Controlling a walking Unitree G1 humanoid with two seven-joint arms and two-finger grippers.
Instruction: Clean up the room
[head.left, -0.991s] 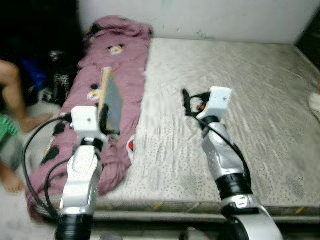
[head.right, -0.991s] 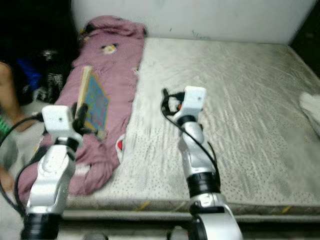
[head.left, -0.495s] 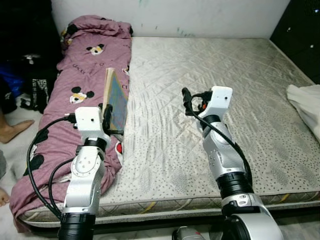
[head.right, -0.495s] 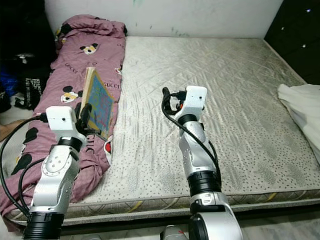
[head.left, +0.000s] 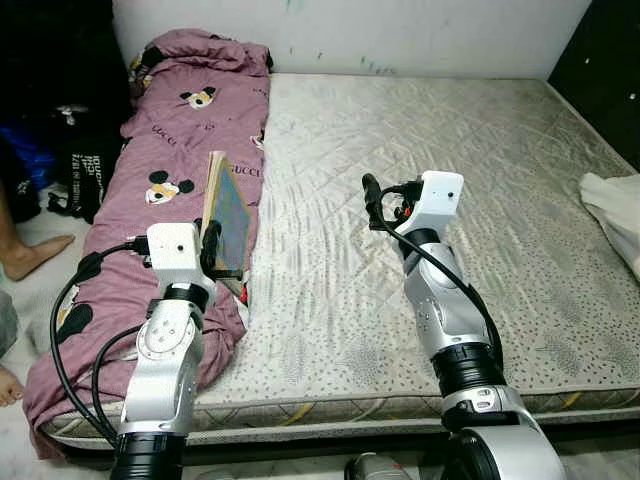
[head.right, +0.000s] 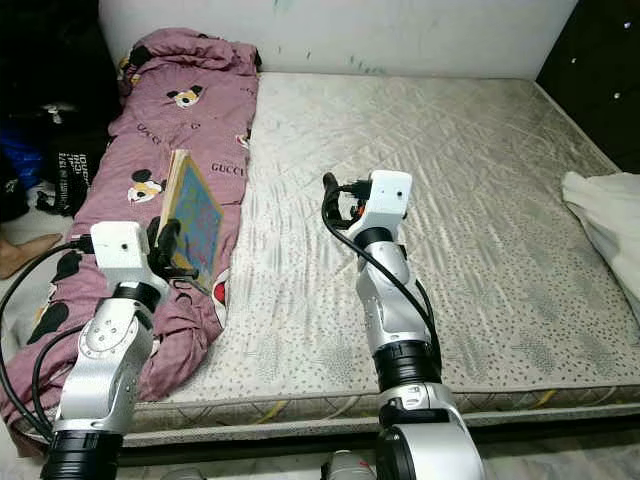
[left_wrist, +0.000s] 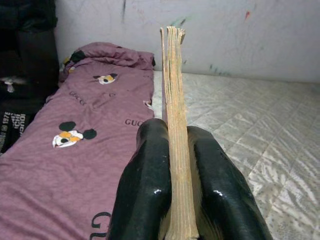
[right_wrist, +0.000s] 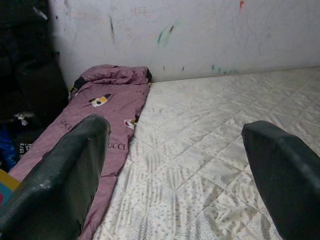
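Book: my left gripper (left_wrist: 172, 200) pinches a thin book (head.left: 227, 215) by its lower edge, both black fingers (left_wrist: 145, 185) pressed flat against its covers; it stands on edge, blue cover facing right, above the pink blanket (head.left: 165, 170).
Left arm: raised from the elbow, forearm reaching forward, wrist over the blanket's near part at the mattress's left side.
Right gripper (right_wrist: 175, 175): fingers spread wide with nothing between them.
Right arm: bent up over the middle of the bare quilted mattress (head.left: 480, 170), wrist pointing toward the wall.
Blanket: cartoon-mouse print, bunched lengthwise along the mattress's left edge.
White cloth (head.left: 615, 205): at the mattress's right edge.
Person: a bare foot (head.left: 30, 255) on the floor, left of the bed.
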